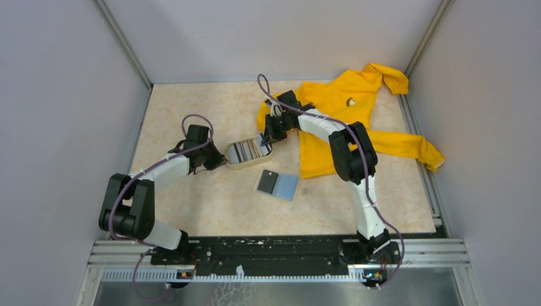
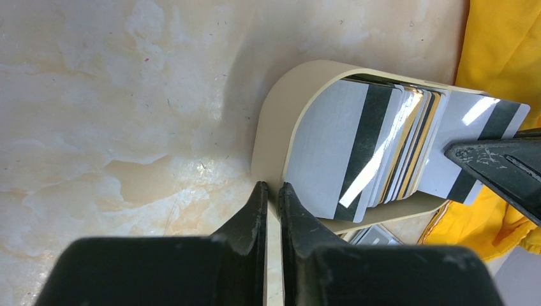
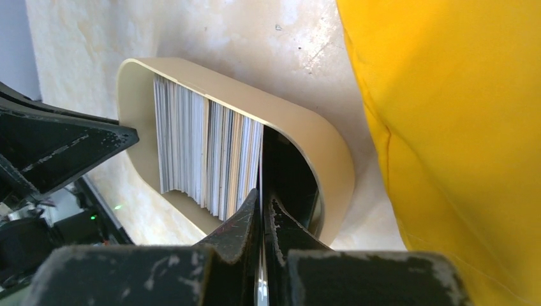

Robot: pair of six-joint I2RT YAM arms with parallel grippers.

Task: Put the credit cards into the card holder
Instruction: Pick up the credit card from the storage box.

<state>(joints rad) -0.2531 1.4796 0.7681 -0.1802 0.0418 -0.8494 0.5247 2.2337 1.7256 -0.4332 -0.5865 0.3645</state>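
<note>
Near the one card holder stands a box full of credit cards.

White-black arms, purple cables; black fingers — scuffed

From here I get bright, even overhead light with only soft shadows on the table, white glare streaking the stacked cards in the left wrist view, and the closest fingers slightly soft.
</note>
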